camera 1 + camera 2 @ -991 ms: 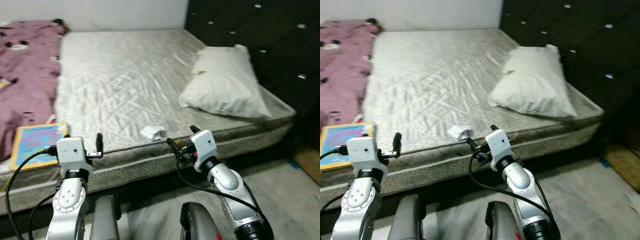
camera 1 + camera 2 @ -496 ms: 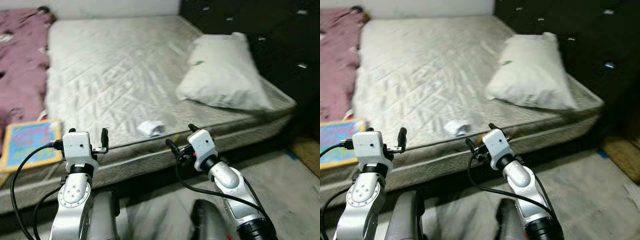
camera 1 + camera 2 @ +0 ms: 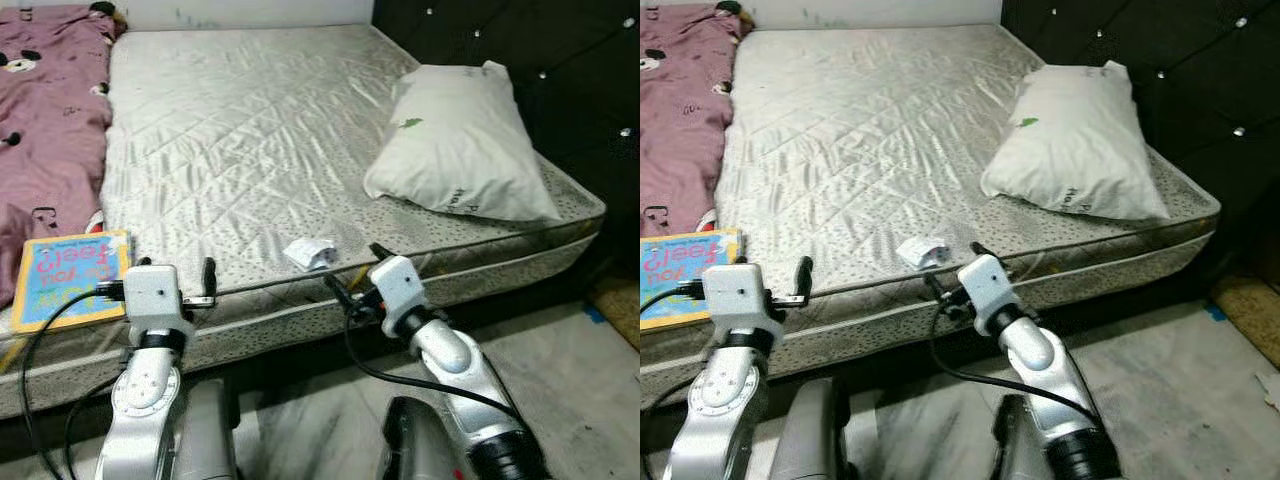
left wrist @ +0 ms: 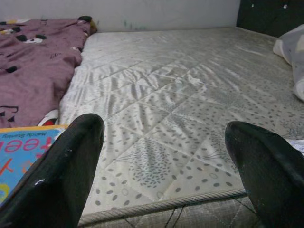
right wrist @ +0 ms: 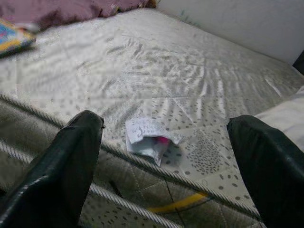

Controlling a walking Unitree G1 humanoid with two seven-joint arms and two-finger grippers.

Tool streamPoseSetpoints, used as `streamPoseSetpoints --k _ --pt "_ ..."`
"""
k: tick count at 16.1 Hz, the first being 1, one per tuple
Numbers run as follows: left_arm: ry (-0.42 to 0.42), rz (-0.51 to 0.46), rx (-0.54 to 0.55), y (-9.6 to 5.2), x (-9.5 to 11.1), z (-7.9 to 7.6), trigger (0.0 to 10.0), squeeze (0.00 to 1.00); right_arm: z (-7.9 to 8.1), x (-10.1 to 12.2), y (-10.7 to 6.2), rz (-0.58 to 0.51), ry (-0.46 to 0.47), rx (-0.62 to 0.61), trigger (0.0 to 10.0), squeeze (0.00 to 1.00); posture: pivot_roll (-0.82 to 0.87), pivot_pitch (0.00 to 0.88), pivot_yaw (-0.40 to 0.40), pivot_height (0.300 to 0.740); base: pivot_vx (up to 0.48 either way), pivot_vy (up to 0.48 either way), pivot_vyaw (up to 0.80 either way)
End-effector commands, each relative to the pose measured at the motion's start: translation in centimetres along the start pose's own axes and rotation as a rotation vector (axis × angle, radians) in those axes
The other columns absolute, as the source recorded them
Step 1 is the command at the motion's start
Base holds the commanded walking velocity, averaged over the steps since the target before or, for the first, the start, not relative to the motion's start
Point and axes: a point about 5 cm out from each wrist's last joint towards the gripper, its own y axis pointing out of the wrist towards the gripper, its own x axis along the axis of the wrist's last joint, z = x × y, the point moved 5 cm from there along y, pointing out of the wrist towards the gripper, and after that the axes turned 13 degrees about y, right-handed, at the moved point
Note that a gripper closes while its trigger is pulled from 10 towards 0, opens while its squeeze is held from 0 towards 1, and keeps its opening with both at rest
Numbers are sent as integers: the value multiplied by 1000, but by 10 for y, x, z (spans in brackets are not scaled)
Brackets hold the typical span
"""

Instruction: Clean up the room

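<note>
Near the front edge of the bare mattress (image 3: 250,130), a crumpled paper scrap (image 3: 309,252) lay just ahead of the right gripper (image 5: 161,156), fingers spread wide and empty; the left gripper (image 4: 166,161), equally open, hovered beside a picture book (image 3: 72,278).

A white pillow (image 3: 462,145) lies on the mattress (image 3: 250,130) by the dark tufted headboard (image 3: 560,60).

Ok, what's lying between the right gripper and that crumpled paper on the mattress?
Nothing but the mattress edge with its corded piping. In the right wrist view the open right gripper points at the crumpled paper, with bare quilted fabric between.
</note>
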Motion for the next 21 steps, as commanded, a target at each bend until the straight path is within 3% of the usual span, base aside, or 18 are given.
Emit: streamPoseSetpoints --k 1,4,14,19,21 --pt "2 1 0 -1 0 3 10000 0 3 3 2 -13 -16 12 10000 0 9 102 -73 527 0 0 800" --pt "-1 0 -9 0 0 1 10000 0 2 3 2 -16 -8 8 10000 0 9 94 -72 527 105 0 700" --pt "-4 -7 -23 1 1 -3 10000 0 1 2 3 -16 -27 18 10000 0 9 84 -76 527 258 0 0" --pt "-19 -12 -26 0 1 -3 10000 0 4 2 3 -20 -38 32 10000 0 8 89 -79 527 247 0 784" --pt "-19 0 -19 0 0 -3 10000 0 2 1 3 -20 -25 24 10000 0 9 91 -79 527 0 0 0"
